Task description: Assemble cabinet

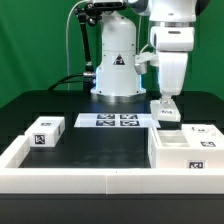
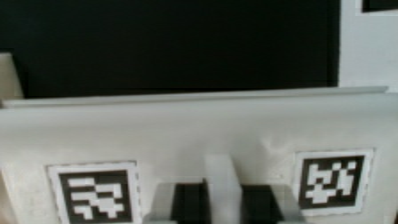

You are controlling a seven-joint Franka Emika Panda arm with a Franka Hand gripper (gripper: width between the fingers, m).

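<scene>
Sharing the table (image 1: 100, 152) are one cabinet (image 1: 186, 150) and two tagged blocks (image 1: 47, 132) (image 1: 167, 116).

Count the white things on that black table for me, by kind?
Cabinet body: 1
Smaller tagged blocks: 2, the lone block and the far block under the gripper
Marker board: 1
Border rail: 1
Total: 5
</scene>
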